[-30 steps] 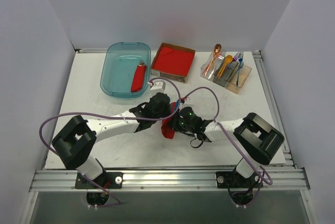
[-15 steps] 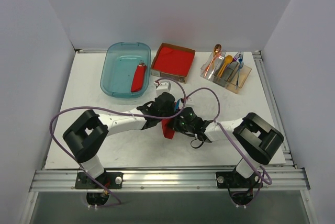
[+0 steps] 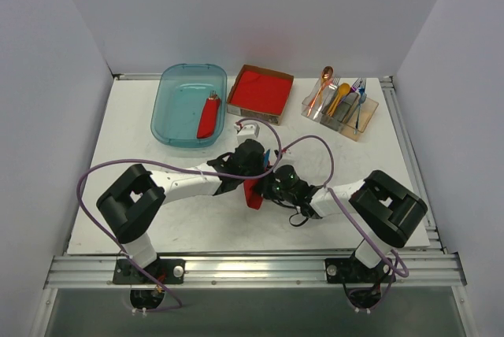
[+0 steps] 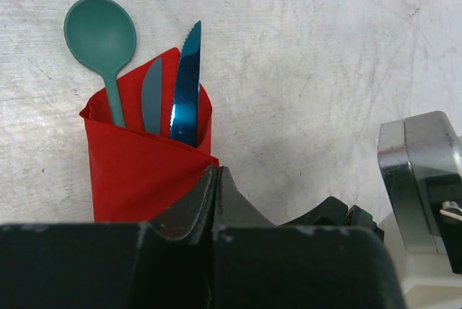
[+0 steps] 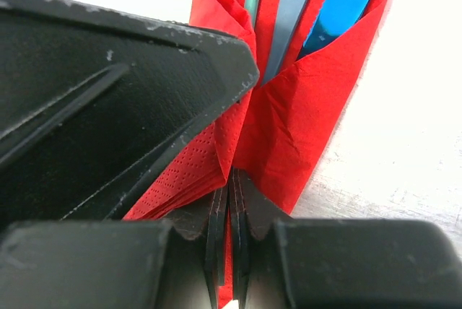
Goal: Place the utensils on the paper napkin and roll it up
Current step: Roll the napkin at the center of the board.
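Since the paper napkin (image 4: 144, 172) is already wrapped cone-like round the teal spoon (image 4: 101, 35), blue serrated knife (image 4: 188, 85) and a grey piece (image 4: 151, 96), mid-tabletop (image 4: 325, 71), only tightening the roll looks left. Thin creased red paper, smooth slim plastic. The left end effector (image 4: 215, 179) is fully closed, tips against the napkin's side edge. The right end effector (image 5: 229, 186) is closed, pinching a napkin fold.

overhead rear view, wrist close-ups sharing napkin (image 4: 144, 164)
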You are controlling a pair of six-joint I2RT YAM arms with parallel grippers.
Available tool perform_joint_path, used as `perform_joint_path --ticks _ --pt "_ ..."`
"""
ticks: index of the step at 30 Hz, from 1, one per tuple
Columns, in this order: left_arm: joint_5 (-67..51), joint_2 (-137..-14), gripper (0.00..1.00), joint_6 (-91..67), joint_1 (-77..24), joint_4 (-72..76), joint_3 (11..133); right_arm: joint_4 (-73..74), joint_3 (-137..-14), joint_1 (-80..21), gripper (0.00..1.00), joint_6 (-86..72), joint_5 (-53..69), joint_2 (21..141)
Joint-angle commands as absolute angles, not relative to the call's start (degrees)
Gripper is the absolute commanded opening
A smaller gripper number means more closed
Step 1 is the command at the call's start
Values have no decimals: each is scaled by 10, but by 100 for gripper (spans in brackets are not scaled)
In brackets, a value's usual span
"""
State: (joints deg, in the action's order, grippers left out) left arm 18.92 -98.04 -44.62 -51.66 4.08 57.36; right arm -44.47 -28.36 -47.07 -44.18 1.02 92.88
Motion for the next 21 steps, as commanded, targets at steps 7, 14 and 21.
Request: perform_joint_path --ticks 7,14,21 --pt "152 -957 2 -447 -524 68 606 -534 -255 -481 3 -361 45 894" --pt "137 -955 2 -442 -522 67 611 -541 -254 -480 2 -337 52 882" --pt "110 -976 2 -432 -517 60 631 -558 -252 -482 1 -311 68 882"
